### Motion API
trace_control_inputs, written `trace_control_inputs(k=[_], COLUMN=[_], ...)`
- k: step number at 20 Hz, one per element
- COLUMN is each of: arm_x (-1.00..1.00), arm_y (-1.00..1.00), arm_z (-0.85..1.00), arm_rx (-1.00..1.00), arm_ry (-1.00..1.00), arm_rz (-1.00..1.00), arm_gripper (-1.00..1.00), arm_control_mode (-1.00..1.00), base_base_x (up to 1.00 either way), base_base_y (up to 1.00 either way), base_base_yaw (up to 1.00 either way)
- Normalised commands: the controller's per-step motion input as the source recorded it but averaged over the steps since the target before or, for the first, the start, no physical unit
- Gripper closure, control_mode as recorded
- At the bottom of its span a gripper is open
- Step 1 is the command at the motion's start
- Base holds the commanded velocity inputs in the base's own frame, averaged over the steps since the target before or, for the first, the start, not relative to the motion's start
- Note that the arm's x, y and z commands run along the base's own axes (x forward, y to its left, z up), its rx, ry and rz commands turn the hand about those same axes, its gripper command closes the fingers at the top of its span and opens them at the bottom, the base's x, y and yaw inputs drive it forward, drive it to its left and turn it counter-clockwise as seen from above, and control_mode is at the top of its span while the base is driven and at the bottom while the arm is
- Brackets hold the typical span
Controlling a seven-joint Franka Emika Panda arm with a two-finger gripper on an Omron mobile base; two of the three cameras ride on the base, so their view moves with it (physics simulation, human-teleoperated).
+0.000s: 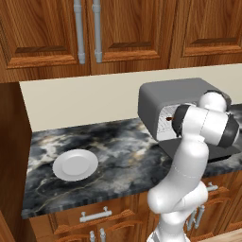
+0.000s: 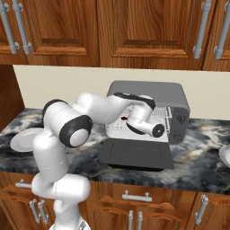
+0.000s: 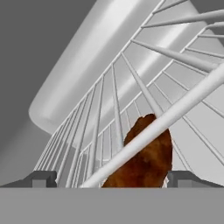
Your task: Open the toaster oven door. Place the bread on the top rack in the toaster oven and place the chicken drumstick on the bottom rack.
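The dark grey toaster oven (image 1: 175, 94) (image 2: 148, 92) stands on the counter, and its door (image 2: 134, 155) lies folded down flat in front. My arm reaches into the cavity. In the hand view my gripper (image 3: 113, 179) is open, its fingertips (image 3: 41, 178) wide apart. The dark reddish-brown chicken drumstick (image 3: 148, 162) (image 2: 123, 119) lies between them among the silver wires of a rack (image 3: 100, 131). A thick wire bar crosses in front of it. I cannot tell which of the shelves it rests on. The bread is out of view.
A white plate (image 1: 75, 164) (image 2: 24, 139) sits on the marble counter left of the oven. Another white dish (image 2: 225, 155) shows at the right edge. Wooden wall cabinets (image 1: 94, 28) hang above, and drawers (image 2: 134, 197) run below the counter's front edge.
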Motion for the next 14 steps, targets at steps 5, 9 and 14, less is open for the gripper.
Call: trace_control_inputs(k=[5, 9, 14], arm_x=[0.22, 0.23, 0.20], arm_y=[0.00, 0.00, 0.01], arm_z=[0.00, -0.10, -0.27], arm_rx=[0.00, 0.00, 0.00], arm_ry=[0.00, 0.00, 0.00], arm_rz=[0.00, 0.00, 0.00], arm_gripper=[-1.00, -1.00, -1.00], arm_control_mode=[-1.00, -1.00, -1.00], base_base_x=[0.00, 0.00, 0.00], base_base_y=[0.00, 0.00, 0.00], base_base_yaw=[0.00, 0.00, 0.00])
